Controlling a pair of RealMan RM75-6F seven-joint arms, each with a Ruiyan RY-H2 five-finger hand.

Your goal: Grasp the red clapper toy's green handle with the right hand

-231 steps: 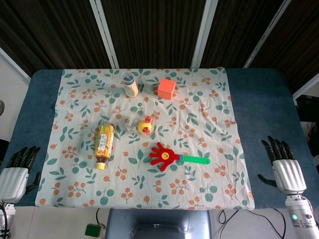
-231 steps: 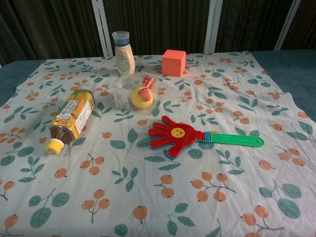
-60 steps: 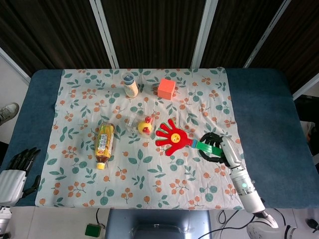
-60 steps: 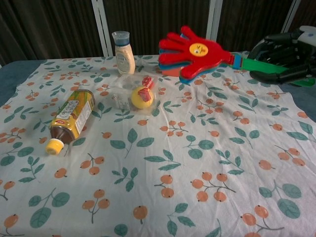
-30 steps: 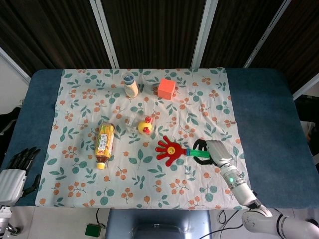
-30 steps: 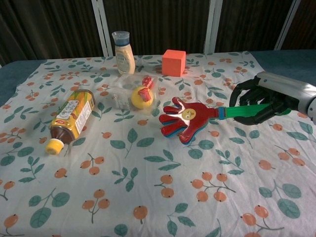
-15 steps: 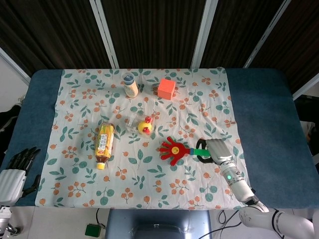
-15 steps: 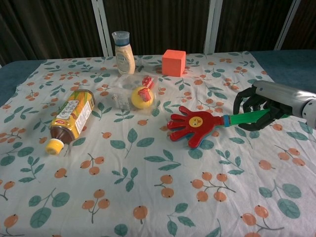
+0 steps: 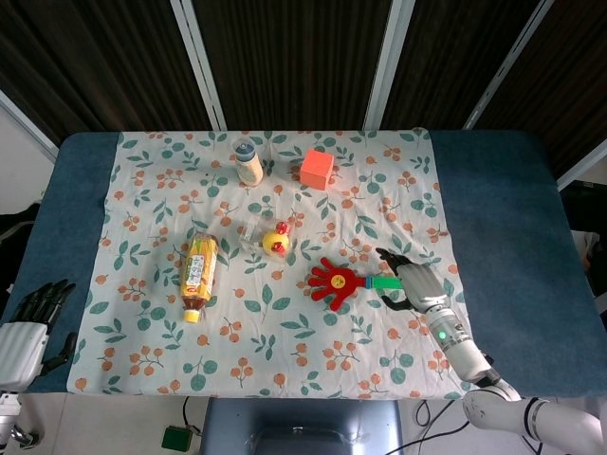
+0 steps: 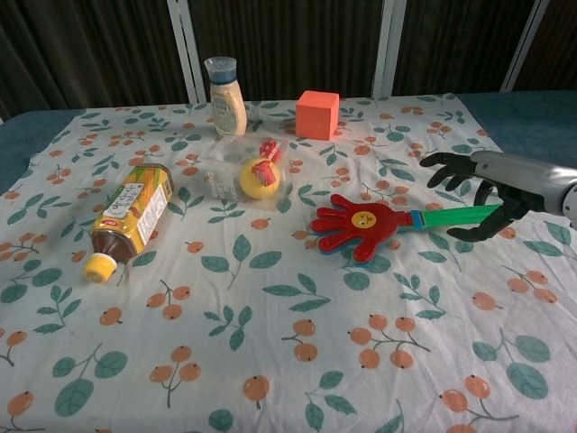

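Observation:
The red hand-shaped clapper toy point(image 9: 334, 282) point(image 10: 361, 224) lies flat on the floral cloth, right of centre. Its green handle point(image 9: 384, 282) point(image 10: 451, 216) points right, toward my right hand point(image 9: 413, 282) point(image 10: 482, 194). That hand sits at the handle's far end with its fingers spread above the handle and the thumb below it, not closed on it. My left hand point(image 9: 24, 332) rests at the front left corner of the table, fingers apart, holding nothing; only the head view shows it.
A tea bottle point(image 9: 197, 265) point(image 10: 131, 216) lies on its side at the left. A yellow ball toy point(image 9: 276, 240) point(image 10: 259, 176) sits near the middle. An orange cube point(image 9: 317, 169) point(image 10: 317, 114) and a sauce bottle point(image 9: 248, 161) point(image 10: 225, 95) stand at the back.
The right hand lowered the clapper from the air to the cloth. Its fingers, curled around the green handle half a second ago, are now spread apart. The left hand has not moved.

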